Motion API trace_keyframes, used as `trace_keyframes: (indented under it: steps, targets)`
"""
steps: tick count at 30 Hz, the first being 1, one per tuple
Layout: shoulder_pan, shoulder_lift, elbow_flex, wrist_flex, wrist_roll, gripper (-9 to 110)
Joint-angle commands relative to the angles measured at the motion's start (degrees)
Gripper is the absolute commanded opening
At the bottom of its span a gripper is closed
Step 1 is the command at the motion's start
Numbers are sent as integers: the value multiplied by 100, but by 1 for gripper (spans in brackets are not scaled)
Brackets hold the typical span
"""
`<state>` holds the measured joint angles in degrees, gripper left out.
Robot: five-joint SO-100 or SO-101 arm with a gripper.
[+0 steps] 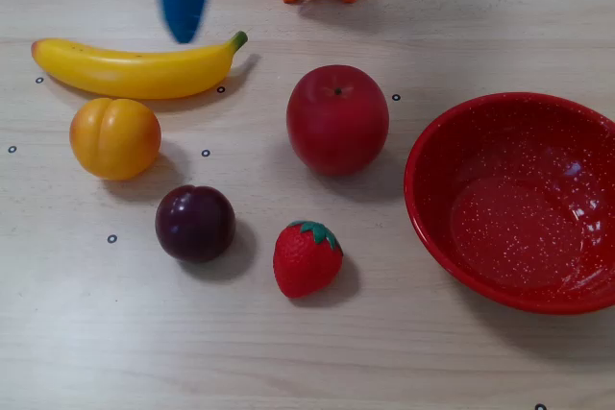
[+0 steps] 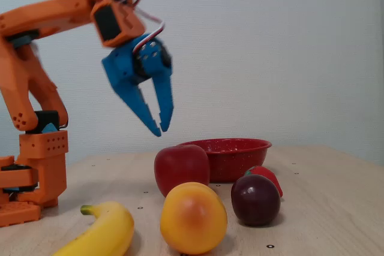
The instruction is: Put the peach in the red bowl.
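The peach (image 1: 115,138) is round and yellow-orange and lies on the table at the left of the overhead view, just below the banana. In the fixed view the peach (image 2: 193,218) is at the front. The red bowl (image 1: 500,199) with white speckles stands empty at the right; in the fixed view it (image 2: 231,154) sits behind the fruit. My blue gripper (image 1: 183,37) hangs in the air above the banana's far side, well above the table (image 2: 162,130). Its fingers point down with tips nearly together, and it holds nothing.
A yellow banana (image 1: 135,69) lies beside the peach. A red apple (image 1: 337,119), a dark plum (image 1: 195,223) and a strawberry (image 1: 306,258) lie between the peach and the bowl. The orange arm base (image 2: 36,172) stands at the table's far edge.
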<state>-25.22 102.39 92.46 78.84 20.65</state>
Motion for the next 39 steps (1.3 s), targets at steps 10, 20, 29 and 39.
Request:
trace_keyframes:
  steps: [10,20,29,39]
  targets:
    - [-1538,-2909,-3955,2030,2628,23]
    - [-1564,-4113,-4641,2619,3551,48]
    - [-1195,-4904,-5221,2716,3621,49]
    - [-976,-5326,-5265,2874,3551,50]
